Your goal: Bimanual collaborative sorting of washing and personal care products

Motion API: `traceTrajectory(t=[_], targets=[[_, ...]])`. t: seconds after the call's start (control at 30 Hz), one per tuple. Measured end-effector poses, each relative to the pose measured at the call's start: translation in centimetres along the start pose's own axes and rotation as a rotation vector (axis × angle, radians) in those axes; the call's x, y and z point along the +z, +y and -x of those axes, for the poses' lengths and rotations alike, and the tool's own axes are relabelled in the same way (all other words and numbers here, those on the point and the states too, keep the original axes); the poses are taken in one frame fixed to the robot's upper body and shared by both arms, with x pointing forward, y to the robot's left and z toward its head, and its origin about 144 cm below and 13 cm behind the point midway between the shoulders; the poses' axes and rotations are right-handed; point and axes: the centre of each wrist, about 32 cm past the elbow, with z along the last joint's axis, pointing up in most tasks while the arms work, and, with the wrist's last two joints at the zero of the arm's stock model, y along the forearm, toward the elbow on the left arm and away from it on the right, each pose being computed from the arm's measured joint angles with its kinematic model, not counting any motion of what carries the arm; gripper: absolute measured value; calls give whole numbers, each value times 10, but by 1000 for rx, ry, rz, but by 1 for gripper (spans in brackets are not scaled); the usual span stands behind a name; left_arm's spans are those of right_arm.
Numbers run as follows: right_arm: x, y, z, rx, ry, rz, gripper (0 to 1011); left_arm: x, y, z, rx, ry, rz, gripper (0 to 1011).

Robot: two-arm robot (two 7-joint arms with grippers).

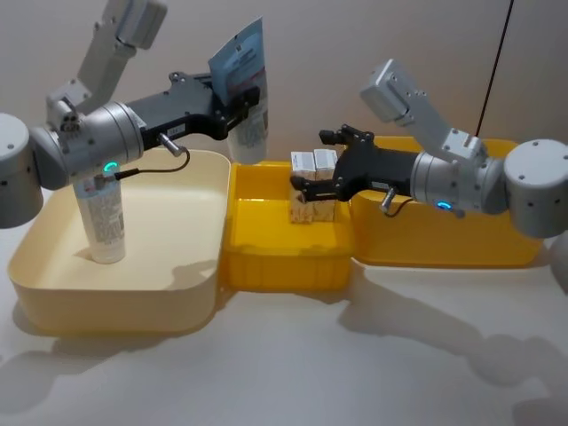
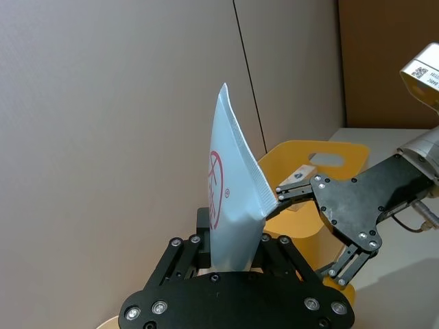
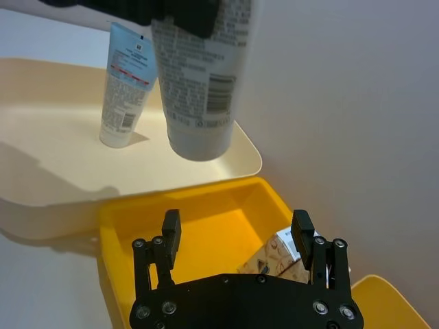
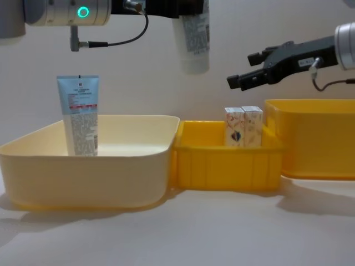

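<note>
- The table (image 1: 373,364) nearest me is pale and bare, with soft shadows from both arms.
- On it, left to right, sit a cream bin (image 1: 53,293), a small yellow bin (image 1: 266,266) and a big yellow bin (image 1: 461,248), side walls touching.
- One tube (image 1: 105,217) stands cap-down in the cream bin, towards its left side.
- Two cartons (image 4: 244,126) stand upright and touching at the back of the small yellow bin.
- The right gripper (image 4: 242,70) hangs above those cartons, fingers spread, pinching nothing.
- The left gripper (image 2: 233,255) is raised high and pinches the held tube (image 2: 230,178) across its flat body, cap hanging down.
- The held tube sits roughly above the seam between the cream and small yellow bins.
- My reading: this tube is to be handed to the right gripper.
- I would hold it here for the right gripper to take.
- I would keep it raised, apart from the standing tube, which could tip if nudged.
- I would let go only once the right gripper has closed on it, since it would otherwise fall.
- I would bring the right arm to the held tube.
- Behind is a plain grey-beige wall (image 1: 319,53) with a thin dark cable hanging at the right.
</note>
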Motion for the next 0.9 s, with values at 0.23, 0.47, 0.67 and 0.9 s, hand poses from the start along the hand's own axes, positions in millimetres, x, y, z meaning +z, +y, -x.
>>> traceTrajectory(t=[0.23,0.47,0.67,0.9], targets=[[1,9,2,14,28,-33,1001,-2,-3,0,-7,12,1,289],[4,17,2,45,77,-61,1001,-4,-4,-1,-8,18,3,290],[7,23,0,82,142,-75,1001,-5,-4,-1,-7,21,6,290],[10,29,-1,103,214,-86,1001,-7,-3,-2,-4,23,9,290]])
